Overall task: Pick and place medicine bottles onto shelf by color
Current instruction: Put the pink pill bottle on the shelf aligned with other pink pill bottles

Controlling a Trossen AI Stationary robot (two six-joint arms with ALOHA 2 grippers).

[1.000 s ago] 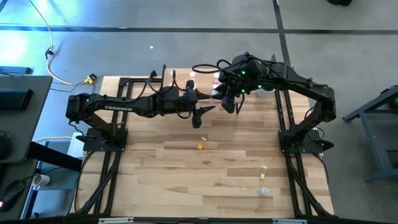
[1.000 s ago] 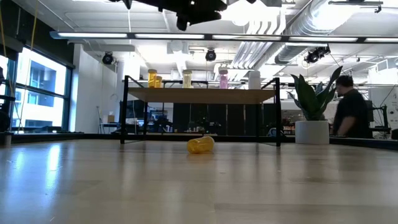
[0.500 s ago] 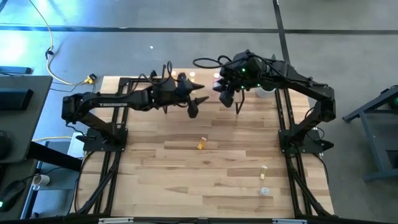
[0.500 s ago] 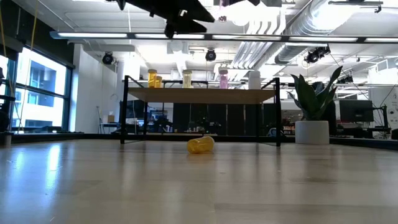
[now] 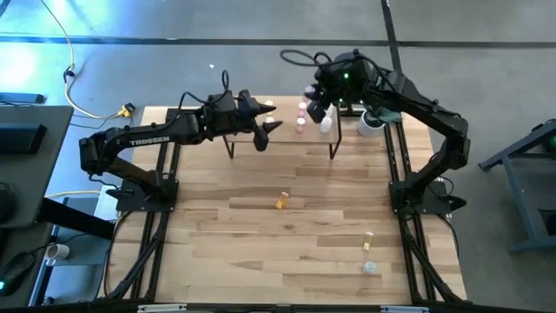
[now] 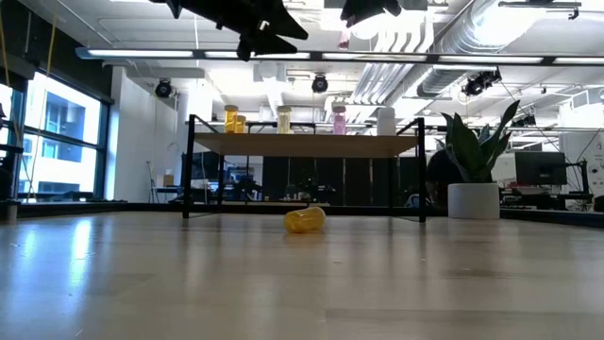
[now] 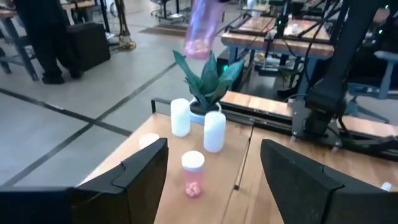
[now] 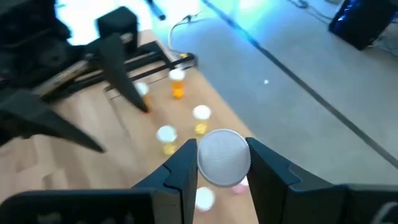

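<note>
The right gripper (image 8: 222, 169) has its two dark fingers (image 8: 180, 168) closed around a small bottle whose round white cap (image 8: 224, 157) sits between them, while the left gripper (image 7: 214, 168) holds nothing, its fingers (image 7: 146, 165) partly open. From largest to smallest: the big wooden table (image 5: 261, 252) fills the overhead view, with a dark arm reaching in from each side toward its far edge. The left arm (image 5: 156, 139) stretches across from the left, its gripper (image 5: 265, 129) in the air just beside the near edge of the shelf; the right arm (image 5: 426, 117) arches over from the right, its gripper (image 5: 320, 97) above the shelf's right half. The shelf (image 6: 307, 144) is a low light-wood board on thin black legs at the table's far end, and a potted plant (image 6: 474, 165) in a white pot stands just to its right. On the shelf, seen level from the table top, stand orange-yellow bottles (image 6: 230, 119) at the left, then a pale one (image 6: 284, 119), a pink one (image 6: 339, 119) and a white one (image 6: 386, 120). The held bottle (image 6: 343, 36) (pinkish in the level view) hangs high above the shelf, over the pink one. A yellow bottle (image 5: 281, 201) lies on its side near the middle of the table, well apart from the shelf, and two more small bottles (image 5: 368, 236) lie toward the near right corner, one yellowish and one pale (image 5: 370, 268).
</note>
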